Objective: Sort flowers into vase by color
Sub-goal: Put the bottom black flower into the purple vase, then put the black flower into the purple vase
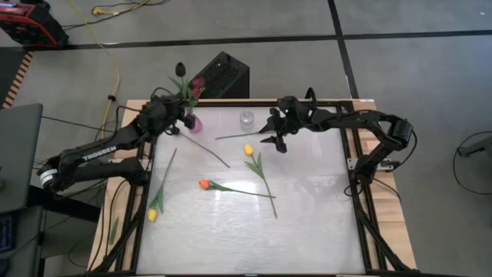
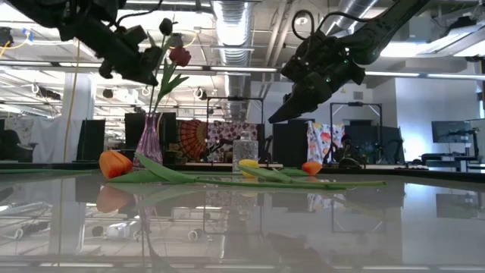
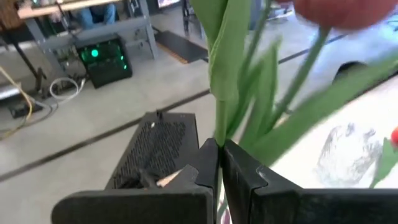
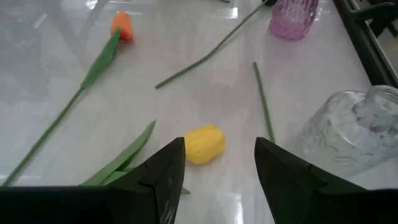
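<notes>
A pink glass vase [image 1: 192, 122] stands at the table's far left, also in the low view [image 2: 149, 140]. Tulips with a dark head [image 1: 180, 69] and a maroon-red head [image 1: 197, 83] rise from it. My left gripper [image 1: 183, 106] is shut on their green stems above the vase. My right gripper [image 1: 277, 137] is open and empty, above a yellow tulip [image 4: 204, 144] lying on the table beside a clear glass vase [image 1: 246, 119]. An orange tulip [image 1: 204, 185] and another yellow tulip [image 1: 152, 215] lie flat on the table. My left gripper pinches a green stem [image 3: 217, 127] between its two fingers [image 3: 239, 171], below the leaves and heads and above the vase. The stem stands nearly upright, and in the low view its lower end [image 2: 151, 114] runs down into the pink vase. How many stems it holds, I cannot tell.
Two bare green stems [image 1: 209, 151] [image 1: 238, 136] lie on the table between the vases. A black box [image 1: 223, 75] stands on the floor behind the far edge. The near half of the table holds the orange tulip and parts of both yellow tulips.
</notes>
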`<state>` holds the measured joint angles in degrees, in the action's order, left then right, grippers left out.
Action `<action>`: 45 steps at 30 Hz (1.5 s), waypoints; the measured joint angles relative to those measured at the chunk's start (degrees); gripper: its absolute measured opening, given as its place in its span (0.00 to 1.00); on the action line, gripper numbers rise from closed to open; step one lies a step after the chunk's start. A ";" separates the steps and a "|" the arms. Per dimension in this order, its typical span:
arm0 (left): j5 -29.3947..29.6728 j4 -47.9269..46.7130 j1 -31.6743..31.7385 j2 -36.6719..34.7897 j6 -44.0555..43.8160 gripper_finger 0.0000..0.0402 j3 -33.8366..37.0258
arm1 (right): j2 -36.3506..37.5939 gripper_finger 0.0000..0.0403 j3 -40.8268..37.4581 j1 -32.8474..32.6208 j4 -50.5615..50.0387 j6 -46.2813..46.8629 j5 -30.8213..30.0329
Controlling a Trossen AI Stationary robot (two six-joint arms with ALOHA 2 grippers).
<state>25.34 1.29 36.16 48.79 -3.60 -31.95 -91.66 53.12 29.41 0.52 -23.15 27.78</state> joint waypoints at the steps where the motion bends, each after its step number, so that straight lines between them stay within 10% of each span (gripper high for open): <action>1: 0.31 -0.03 0.00 -0.01 -0.69 0.00 0.59 | 0.00 0.54 0.00 0.01 -0.13 -0.30 0.03; 12: 0.91 2.60 0.00 -0.04 -5.70 0.02 4.13 | -0.01 0.54 0.00 0.03 -0.14 -1.52 0.87; 21: -0.69 1.48 0.00 -0.18 -4.75 0.24 4.05 | -0.02 0.54 -0.01 0.22 -2.03 -1.36 0.87; 32: -6.79 -27.08 -0.70 -0.94 -10.94 0.47 -8.08 | -0.04 0.54 -0.02 1.49 -3.52 -0.66 0.82; 45: -17.60 -37.58 -8.78 -0.89 -30.21 0.46 -6.53 | -0.04 0.54 -0.02 0.78 -3.52 5.14 0.58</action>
<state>7.74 -36.28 27.38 47.90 -33.81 -38.48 -91.70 53.10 30.19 -3.01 -18.01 28.36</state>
